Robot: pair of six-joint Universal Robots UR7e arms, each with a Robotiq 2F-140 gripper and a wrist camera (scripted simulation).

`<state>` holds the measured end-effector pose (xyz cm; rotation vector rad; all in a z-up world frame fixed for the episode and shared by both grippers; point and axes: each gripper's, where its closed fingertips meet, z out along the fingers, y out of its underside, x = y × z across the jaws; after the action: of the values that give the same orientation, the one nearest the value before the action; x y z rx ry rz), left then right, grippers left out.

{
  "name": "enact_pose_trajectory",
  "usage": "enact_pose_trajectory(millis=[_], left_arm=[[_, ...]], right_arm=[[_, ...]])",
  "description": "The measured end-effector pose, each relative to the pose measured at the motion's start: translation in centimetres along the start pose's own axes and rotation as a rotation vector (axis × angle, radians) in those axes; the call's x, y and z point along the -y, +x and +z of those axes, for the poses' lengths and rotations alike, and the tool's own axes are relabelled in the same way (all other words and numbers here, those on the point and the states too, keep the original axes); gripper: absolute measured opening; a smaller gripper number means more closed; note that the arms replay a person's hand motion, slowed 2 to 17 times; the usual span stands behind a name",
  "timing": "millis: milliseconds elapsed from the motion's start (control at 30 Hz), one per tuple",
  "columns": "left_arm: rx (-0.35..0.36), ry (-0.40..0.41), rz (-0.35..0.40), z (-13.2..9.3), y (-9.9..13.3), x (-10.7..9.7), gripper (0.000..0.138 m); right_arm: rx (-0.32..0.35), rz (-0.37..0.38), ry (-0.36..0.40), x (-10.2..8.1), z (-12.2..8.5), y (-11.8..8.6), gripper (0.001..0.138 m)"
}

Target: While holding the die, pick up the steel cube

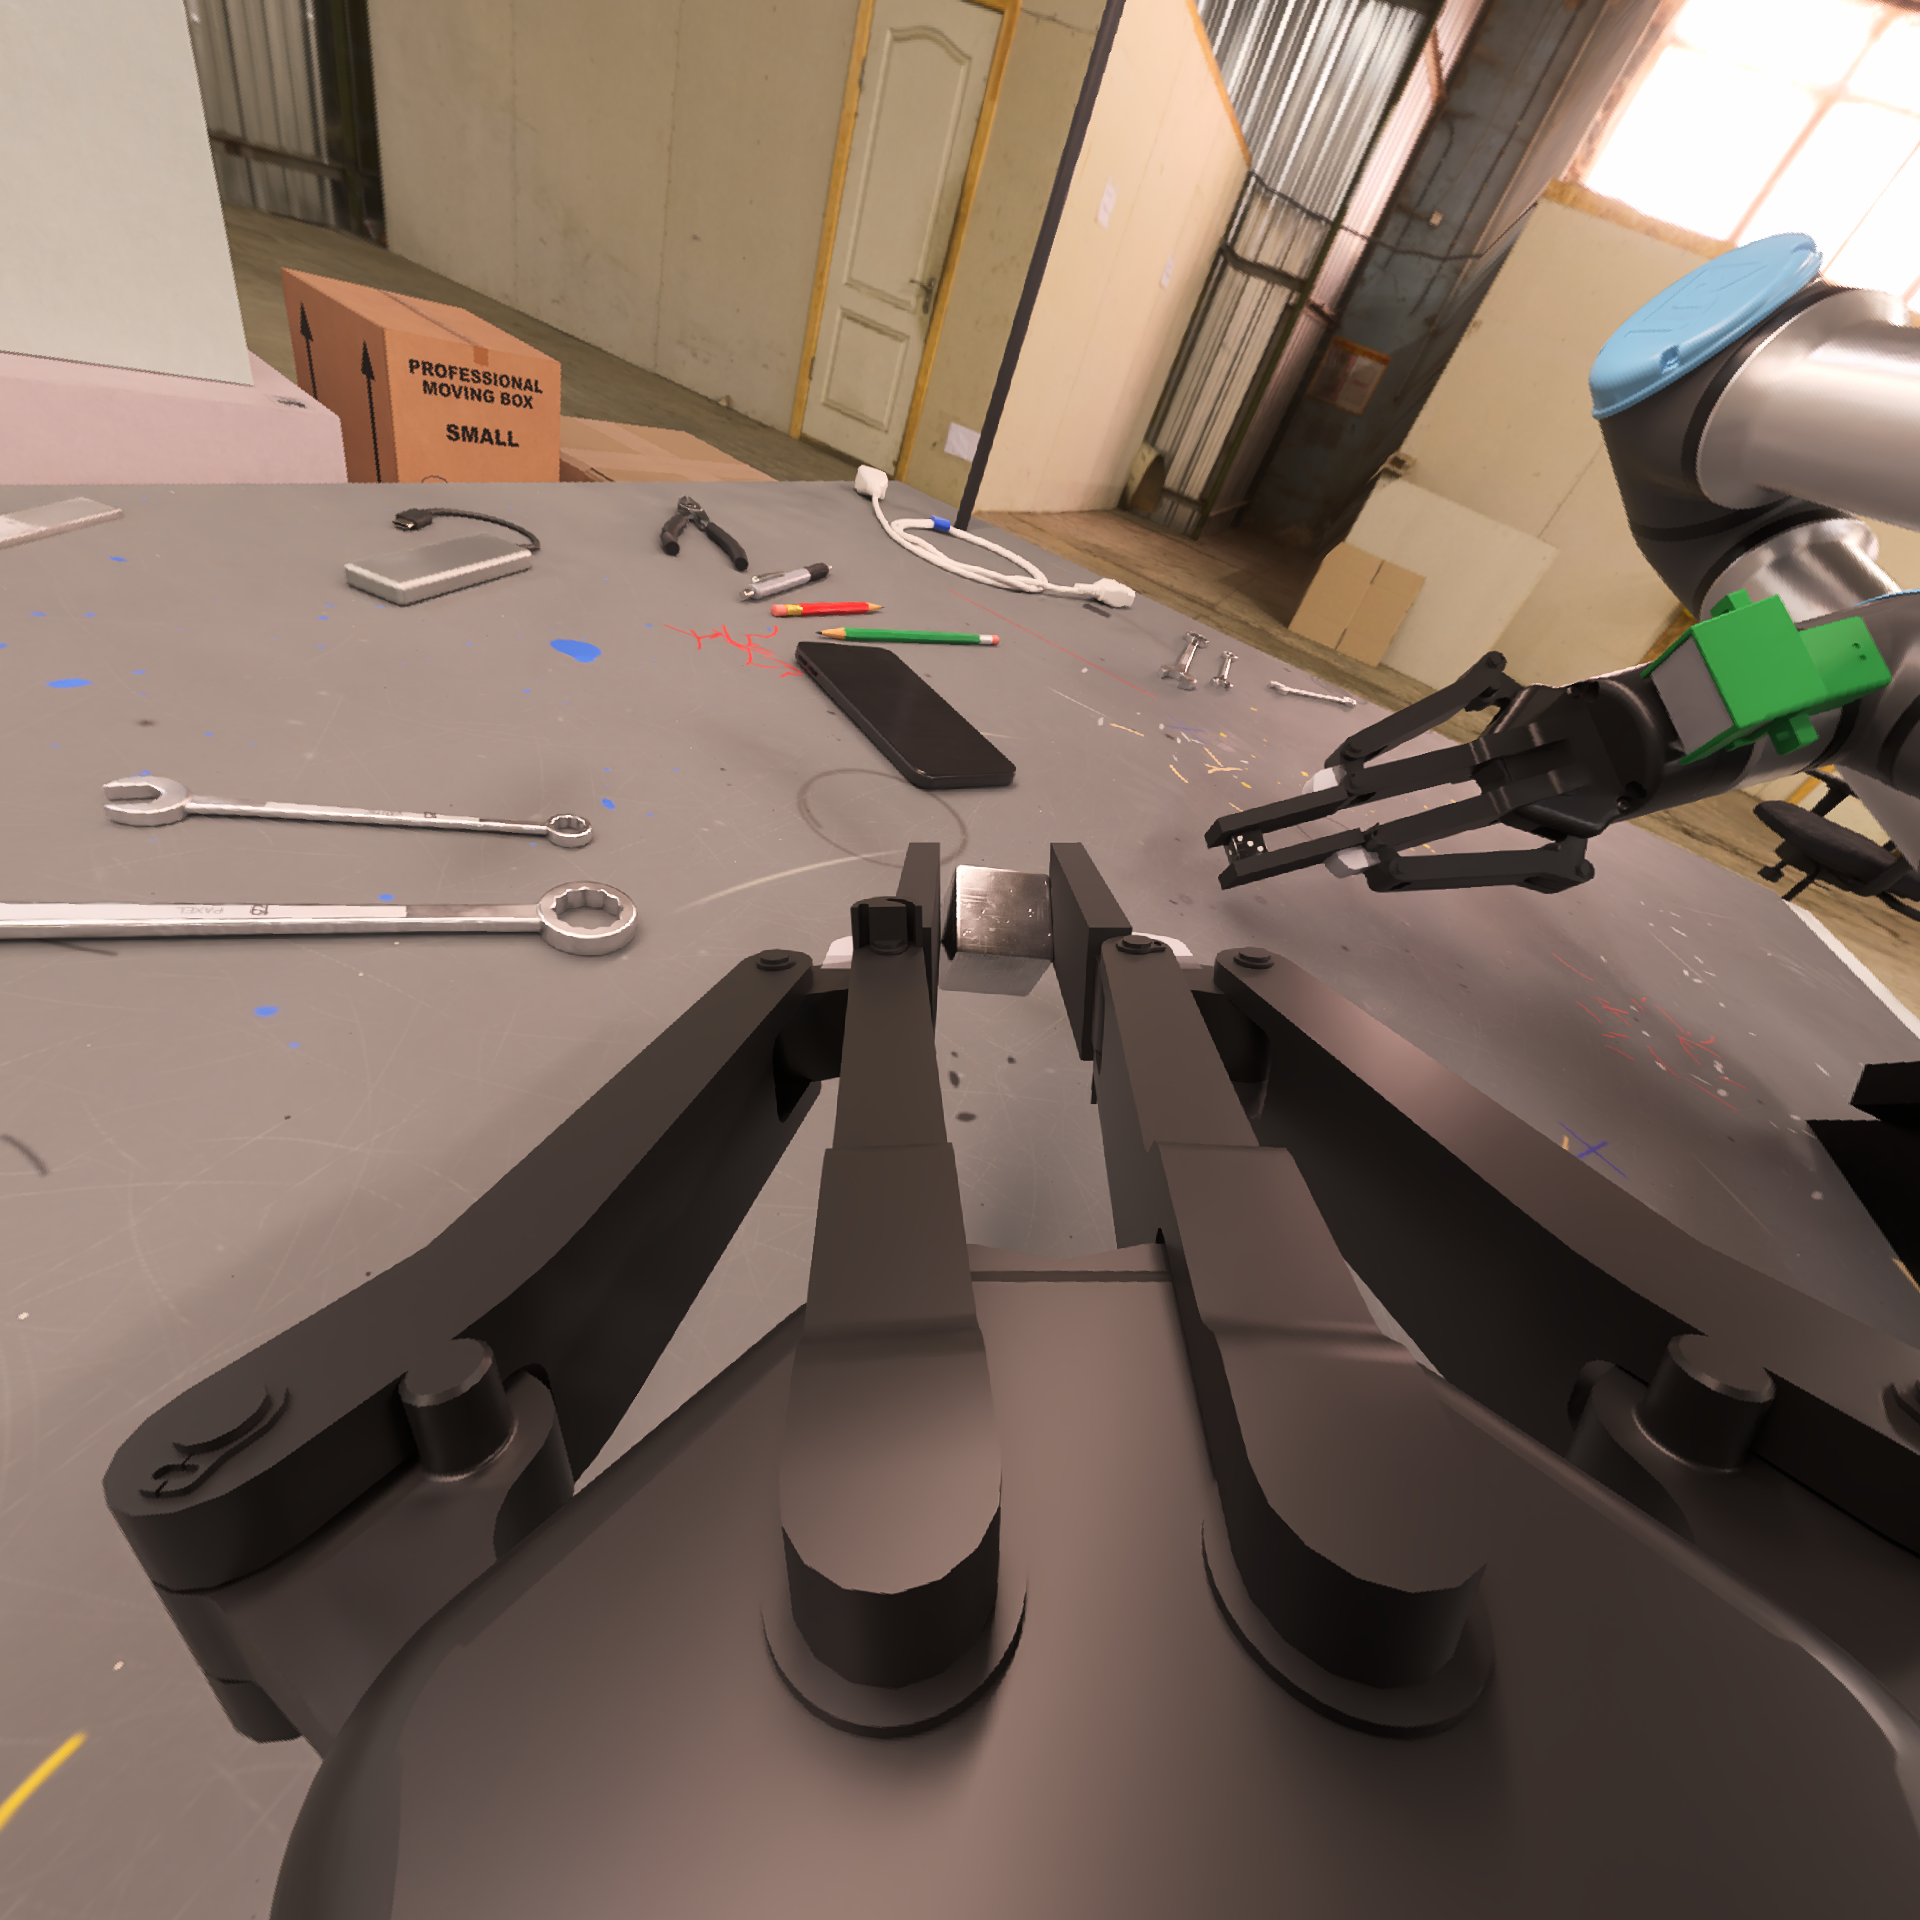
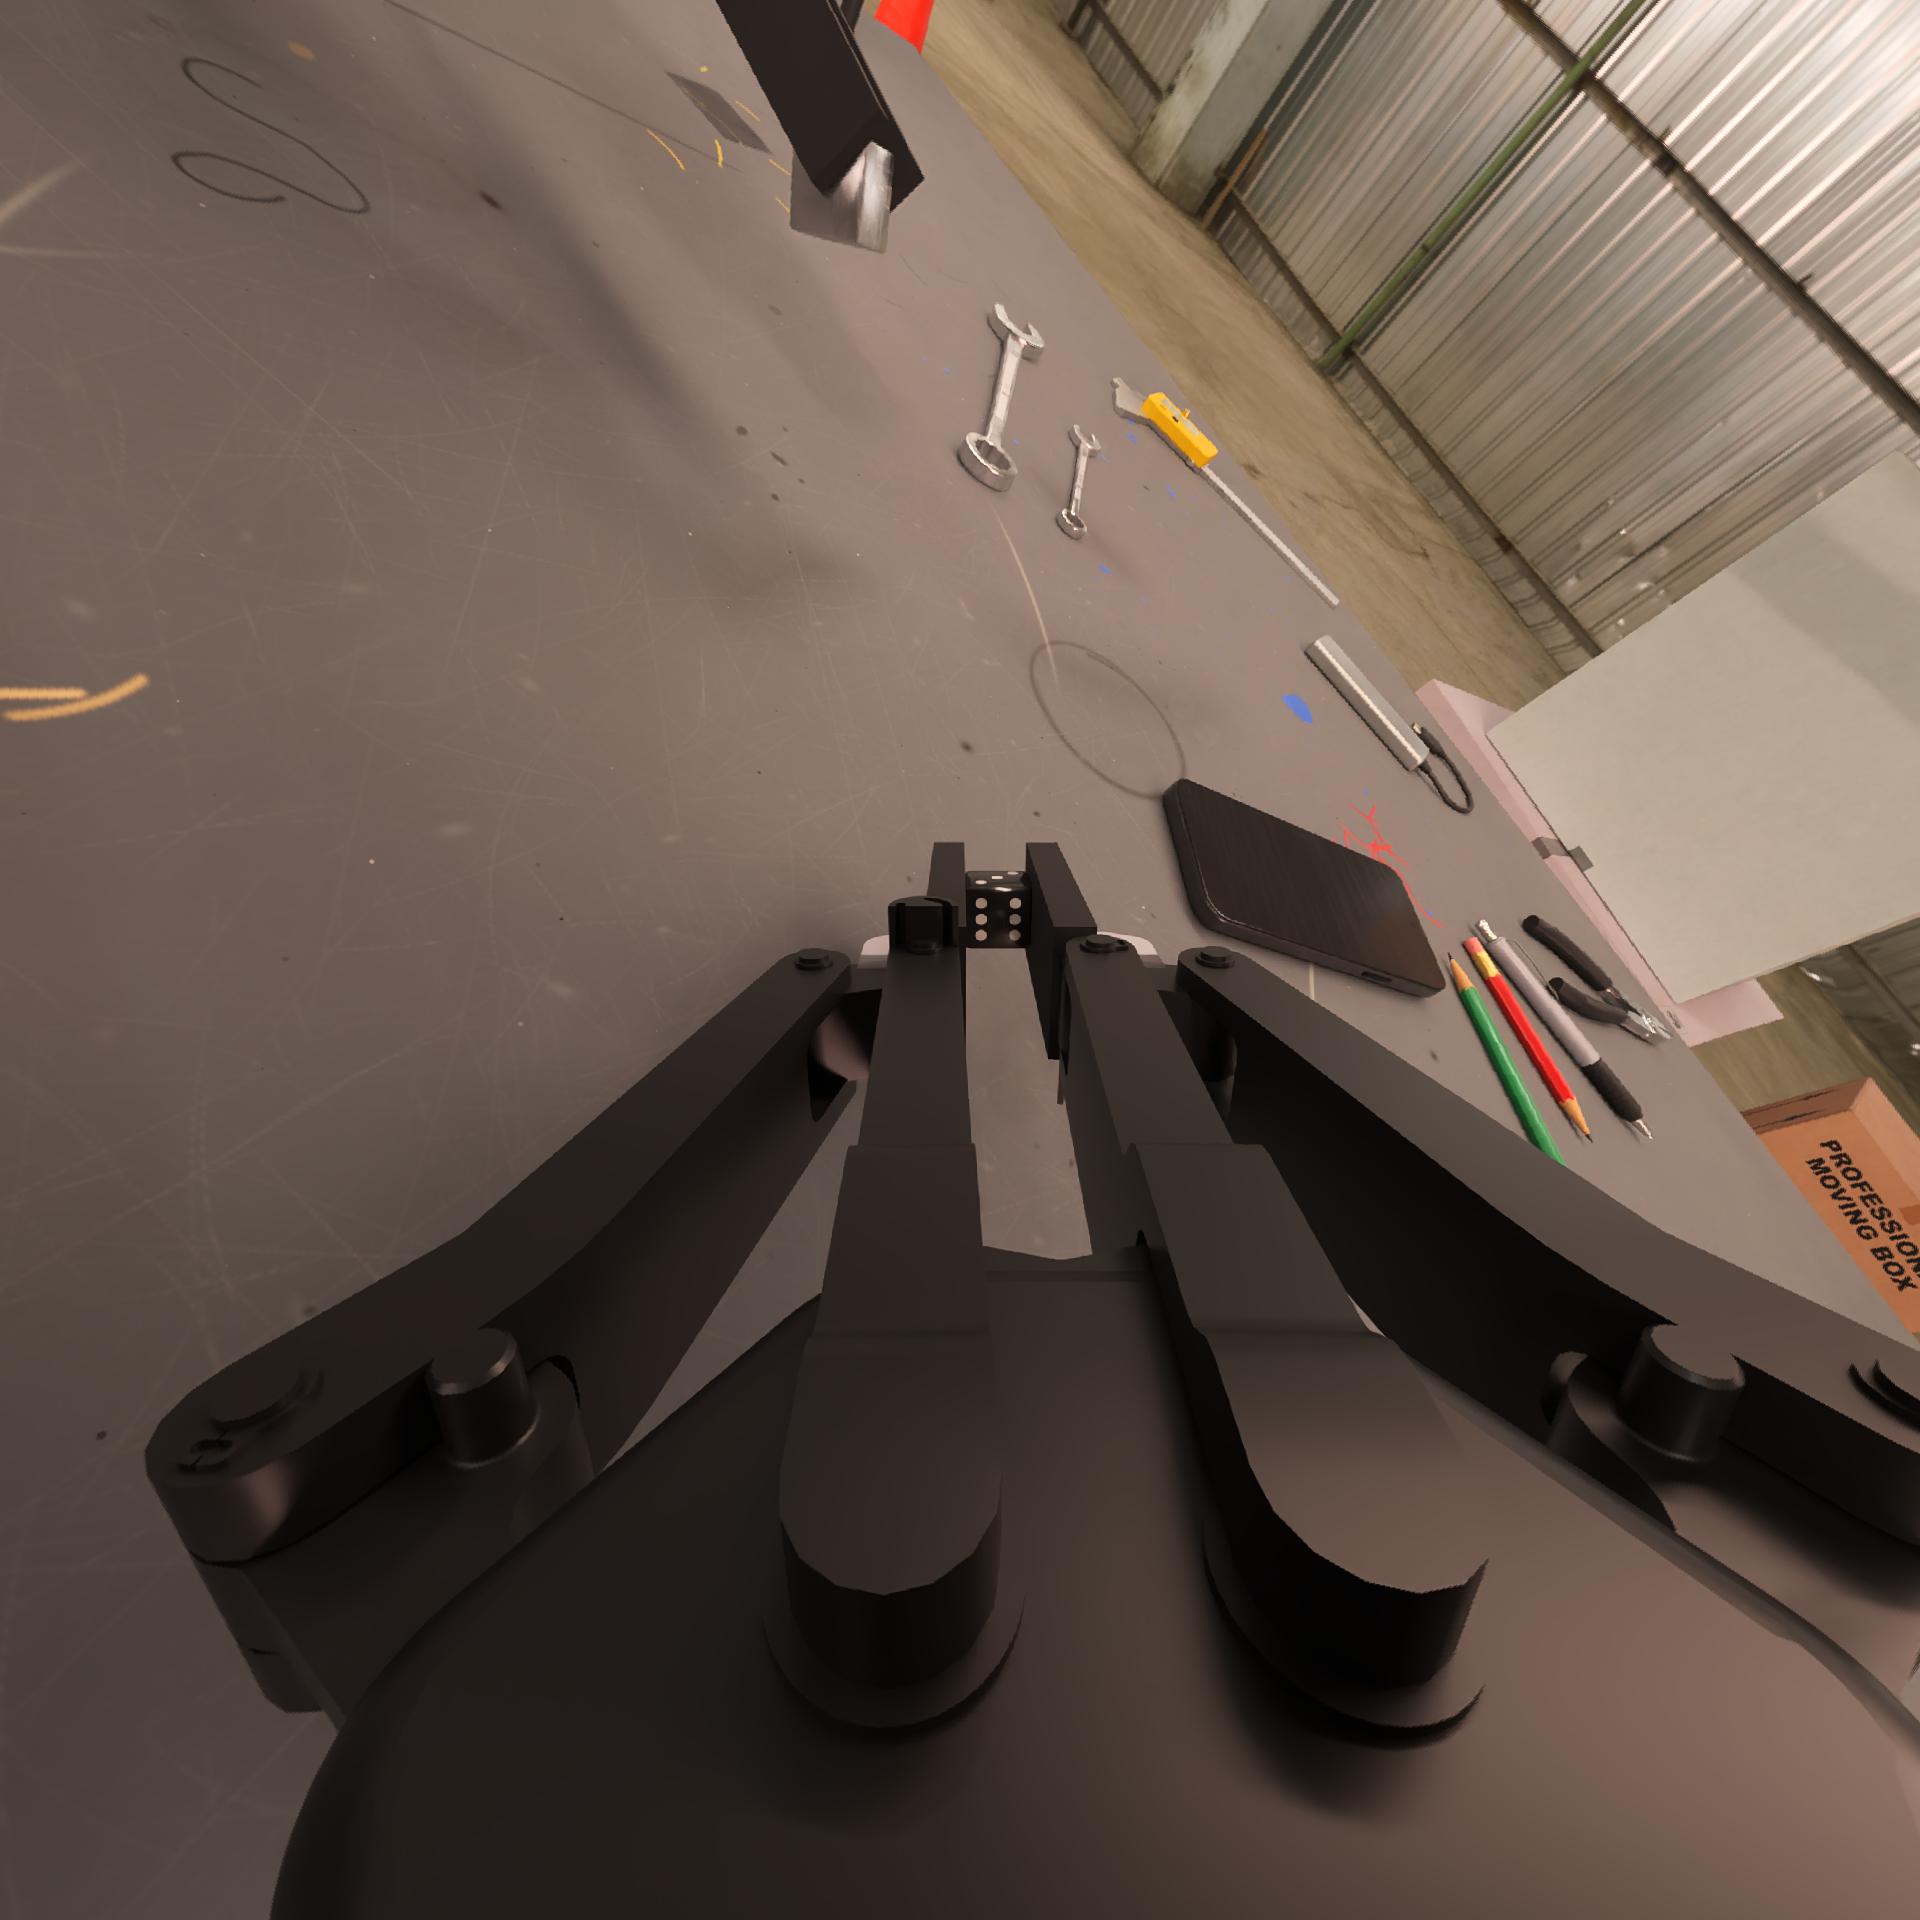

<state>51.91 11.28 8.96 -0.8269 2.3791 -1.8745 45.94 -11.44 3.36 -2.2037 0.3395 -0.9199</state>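
My left gripper (image 1: 1000, 914) is shut on the steel cube (image 1: 1000, 923), a shiny grey block held between its two pads, above the grey table (image 1: 416, 1091). The cube also shows in the right wrist view (image 2: 844, 213) at the top, clamped by the left gripper's black fingers and clear of the table. My right gripper (image 2: 995, 907) is shut on the die (image 2: 995, 910), black with white dots. In the left wrist view the right gripper (image 1: 1242, 854) hovers at the right, with the die (image 1: 1244, 847) at its tips.
A black phone (image 1: 902, 713) lies beyond the cube. Two spanners (image 1: 343, 816) lie to the left. Pencils (image 1: 904, 635), a marker, pliers (image 1: 701, 532), a white cable (image 1: 987, 551), bolts (image 1: 1195, 660) and a grey drive (image 1: 436, 566) lie farther back. A cardboard box (image 1: 426, 384) stands behind the table.
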Motion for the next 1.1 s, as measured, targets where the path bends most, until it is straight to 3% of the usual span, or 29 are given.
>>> enact_pose_trajectory(millis=[1100], left_arm=[[-0.006,0.029,-0.009,-0.21,-0.24,0.25,0.028]], right_arm=[[0.003,0.004,-0.003,-0.03,0.04,-0.02,0.016]])
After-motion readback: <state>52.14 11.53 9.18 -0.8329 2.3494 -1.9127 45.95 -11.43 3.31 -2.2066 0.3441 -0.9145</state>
